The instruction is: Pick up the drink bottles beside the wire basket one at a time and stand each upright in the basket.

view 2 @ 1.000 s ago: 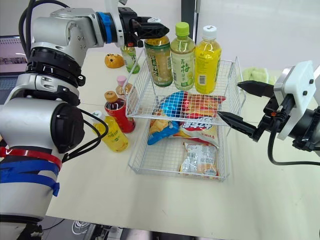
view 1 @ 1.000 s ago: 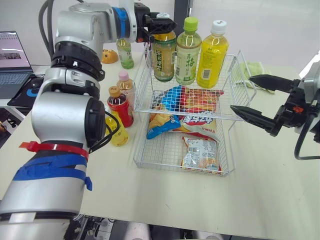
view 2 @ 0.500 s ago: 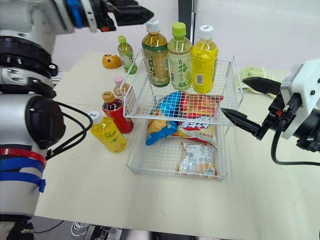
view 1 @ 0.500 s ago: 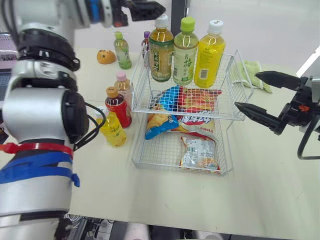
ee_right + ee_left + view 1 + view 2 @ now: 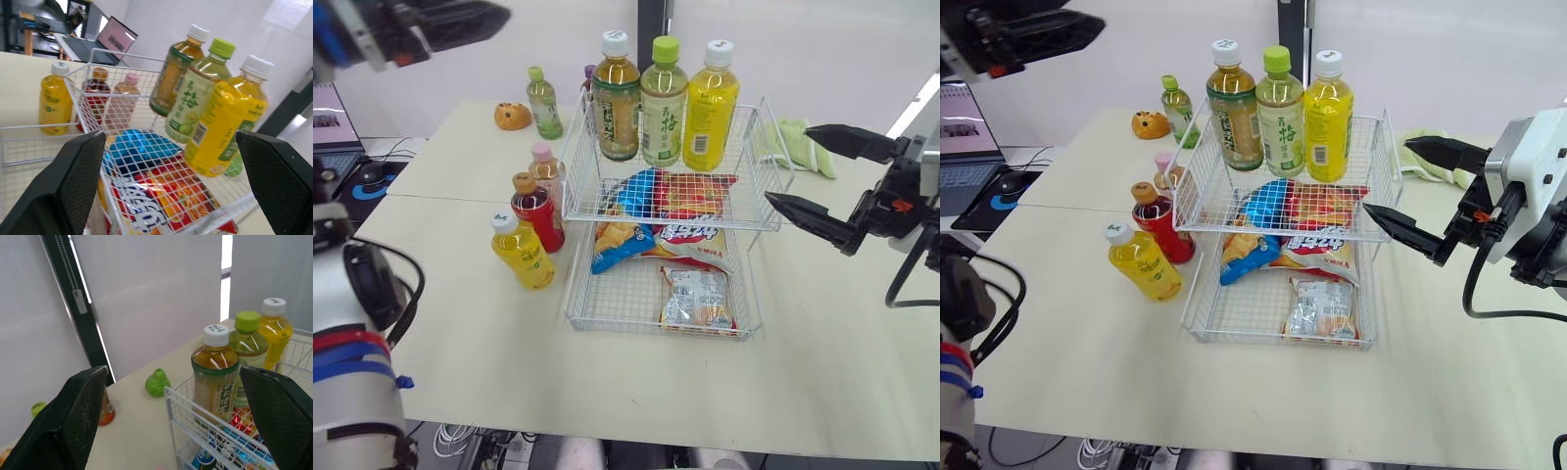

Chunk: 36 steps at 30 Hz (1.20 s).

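The two-tier wire basket [image 5: 759,147] holds three upright bottles in its upper tier: a brown tea bottle [image 5: 615,98], a green tea bottle [image 5: 663,103] and a yellow bottle [image 5: 710,93]. To the basket's left stand a yellow bottle [image 5: 522,253], a red bottle [image 5: 537,211] and a pink bottle [image 5: 546,168]. A small green bottle [image 5: 544,103] stands farther back. My left gripper [image 5: 475,18] hangs open, high and well left of the basket, holding nothing. My right gripper [image 5: 790,164] is open just right of the upper tier, also holding nothing.
Snack bags [image 5: 697,299] lie in the lower tier, and more [image 5: 680,196] show under the upper one. An orange toy [image 5: 512,116] sits at the back left, a green cloth [image 5: 795,142] behind the right gripper. A laptop [image 5: 333,117] lies off the table's left side.
My left gripper has let go of the brown tea bottle's cap and drawn back up and to the left. The bottle stays upright in the upper tier. The right gripper has hardly moved.
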Motion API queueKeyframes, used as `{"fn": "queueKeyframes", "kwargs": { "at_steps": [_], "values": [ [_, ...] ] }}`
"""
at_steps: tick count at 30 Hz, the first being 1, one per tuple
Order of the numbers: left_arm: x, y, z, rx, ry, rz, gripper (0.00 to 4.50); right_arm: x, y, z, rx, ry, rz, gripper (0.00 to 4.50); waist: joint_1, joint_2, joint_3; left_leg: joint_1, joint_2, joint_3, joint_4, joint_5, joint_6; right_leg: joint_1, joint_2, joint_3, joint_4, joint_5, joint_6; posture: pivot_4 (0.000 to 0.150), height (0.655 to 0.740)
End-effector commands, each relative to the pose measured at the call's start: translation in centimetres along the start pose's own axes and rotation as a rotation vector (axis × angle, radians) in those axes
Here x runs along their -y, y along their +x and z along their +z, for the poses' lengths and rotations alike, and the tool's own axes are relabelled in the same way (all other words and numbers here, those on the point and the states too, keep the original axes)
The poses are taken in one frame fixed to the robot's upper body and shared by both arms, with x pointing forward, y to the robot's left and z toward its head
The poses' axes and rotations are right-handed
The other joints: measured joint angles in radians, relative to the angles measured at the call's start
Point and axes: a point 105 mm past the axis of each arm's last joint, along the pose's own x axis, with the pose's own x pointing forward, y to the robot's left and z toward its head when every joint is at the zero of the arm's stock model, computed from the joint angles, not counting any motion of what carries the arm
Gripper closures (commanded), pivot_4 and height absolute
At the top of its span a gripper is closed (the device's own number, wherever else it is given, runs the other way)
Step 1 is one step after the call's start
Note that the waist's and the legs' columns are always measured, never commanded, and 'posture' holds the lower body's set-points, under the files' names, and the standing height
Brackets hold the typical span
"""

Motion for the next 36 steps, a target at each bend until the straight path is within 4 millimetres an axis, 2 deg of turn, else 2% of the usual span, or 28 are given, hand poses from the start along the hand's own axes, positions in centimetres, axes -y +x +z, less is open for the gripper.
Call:
{"fn": "queueKeyframes", "kwargs": {
  "at_steps": [1, 5, 9, 13, 17, 20, 24, 29, 33, 36],
  "values": [
    [0.3, -3.5, -0.1, -0.023, 0.035, 0.034, 0.03, -1.1, 0.8, 1.1, 0.030, 0.012, 0.137, 0.00, 0.000, 0.000, 0.000, 0.001, 0.000, 0.001, 0.000, 0.000, 0.000, 0.001, 0.000, 0.001, 0.000, 0.000, 0.000, 0.150, 0.7155],
    [1.1, -6.5, -2.4, -0.105, -0.023, 0.051, 0.03, -1.8, 1.7, 1.4, 0.058, 0.016, 0.234, 0.00, 0.003, -0.001, -0.001, 0.004, 0.000, 0.000, 0.000, 0.000, 0.000, 0.003, 0.000, 0.000, 0.002, -0.001, -0.001, 0.150, 0.7155],
    [2.8, -10.9, -6.9, -0.246, -0.122, 0.102, 0.03, -2.6, 2.6, 1.4, 0.087, 0.033, 0.324, 0.00, 0.001, -0.001, -0.001, 0.005, 0.000, 0.001, 0.000, 0.000, 0.001, 0.003, -0.001, 0.001, 0.002, -0.001, -0.001, 0.150, 0.7155],
    [6.1, -12.3, -10.3, -0.258, -0.219, 0.117, 0.03, -2.9, 3.2, 1.1, 0.103, 0.041, 0.369, 0.00, 0.003, -0.001, -0.001, 0.005, 0.001, 0.000, -0.001, 0.000, 0.001, 0.003, -0.001, -0.001, 0.002, -0.002, -0.003, 0.150, 0.7155],
    [9.8, -11.0, -11.5, -0.190, -0.240, 0.134, 0.03, -2.9, 3.4, 0.8, 0.107, 0.047, 0.393, 0.00, 0.014, -0.005, -0.003, 0.004, -0.001, -0.003, -0.001, 0.000, 0.001, 0.005, -0.002, -0.003, 0.002, -0.001, -0.003, 0.150, 0.7155],
    [10.6, -9.8, -12.0, -0.116, -0.233, 0.218, 0.03, -2.9, 3.4, 0.7, 0.108, 0.048, 0.402, 0.00, 0.014, -0.006, -0.004, 0.005, -0.001, -0.004, -0.001, 0.000, 0.001, 0.006, -0.002, -0.003, 0.001, -0.001, -0.002, 0.150, 0.7155],
    [12.5, -6.9, -13.1, -0.056, -0.246, 0.302, 0.03, -2.8, 3.3, 0.6, 0.107, 0.044, 0.408, 0.00, 0.010, -0.006, -0.005, 0.005, -0.001, -0.004, -0.001, 0.000, 0.001, 0.007, -0.002, -0.003, 0.002, -0.001, -0.002, 0.150, 0.7155],
    [11.7, -4.1, -13.2, -0.032, -0.203, 0.429, 0.03, -2.8, 3.1, 0.7, 0.101, 0.040, 0.413, 0.00, 0.010, -0.007, -0.005, 0.005, -0.001, -0.005, -0.002, 0.000, 0.001, 0.007, -0.001, -0.003, 0.002, -0.001, -0.003, 0.150, 0.7155],
    [11.4, -2.7, -13.5, -0.031, -0.191, 0.465, 0.03, -3.0, 3.0, 0.7, 0.096, 0.043, 0.414, 0.00, 0.005, -0.007, -0.005, 0.006, -0.001, -0.005, -0.002, 0.000, 0.001, 0.007, -0.001, -0.002, 0.001, -0.001, -0.003, 0.150, 0.7155],
    [11.1, -2.2, -14.3, -0.079, -0.187, 0.496, 0.03, -3.0, 3.0, 0.6, 0.093, 0.043, 0.410, 0.00, 0.006, -0.007, -0.005, 0.006, -0.001, -0.005, -0.002, 0.000, 0.001, 0.007, -0.001, -0.002, 0.001, -0.001, -0.003, 0.150, 0.7155]
  ]
}}
